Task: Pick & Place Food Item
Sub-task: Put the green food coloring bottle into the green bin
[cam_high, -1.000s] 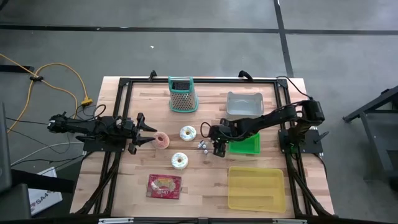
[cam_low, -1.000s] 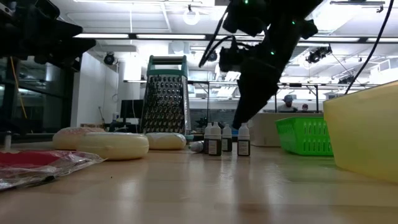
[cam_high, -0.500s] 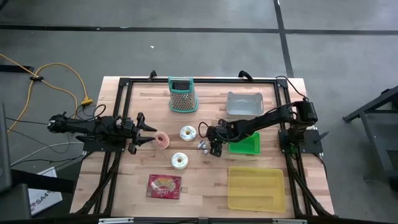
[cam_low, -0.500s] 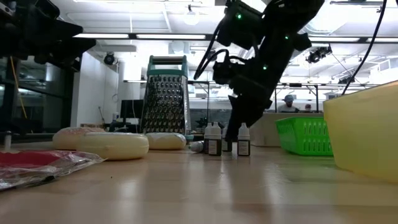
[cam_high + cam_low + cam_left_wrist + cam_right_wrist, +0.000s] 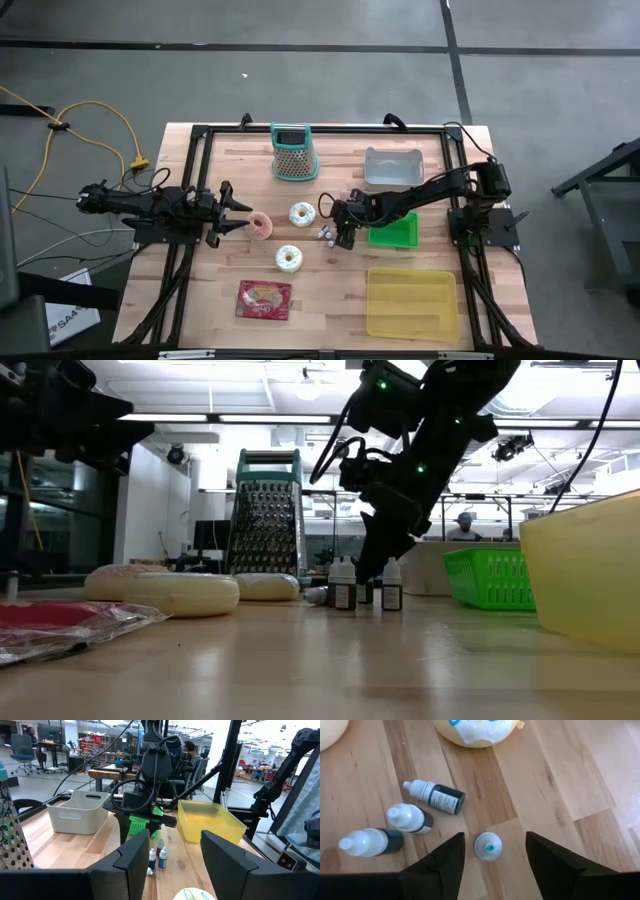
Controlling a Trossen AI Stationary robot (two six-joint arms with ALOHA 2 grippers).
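The right gripper (image 5: pixel 338 236) hangs tilted downward over a cluster of small dropper bottles (image 5: pixel 327 235) near the middle of the wooden table (image 5: pixel 330 300), its fingers (image 5: pixel 440 865) spread apart with nothing gripped between them. In the right wrist view one upright bottle with a teal-tipped white cap (image 5: pixel 487 846) stands in the gap between the fingers, untouched; two more stand beside it, and a fourth lies on its side (image 5: pixel 435 796). Just left of the bottles sits a white-iced donut (image 5: pixel 301 213), a pink donut (image 5: pixel 261 224) farther left, and another white-iced donut (image 5: pixel 289 258) nearer. The left gripper (image 5: pixel 237 212) waits level at the table's left, fingers apart and empty, close to the pink donut. A box grater (image 5: pixel 293 153) stands at the far edge, a grey bin (image 5: pixel 392 166) to its right, a green basket (image 5: pixel 396 233) by the right arm, a yellow bin (image 5: pixel 411 302) near right, and a red packet (image 5: pixel 264 299) near left.
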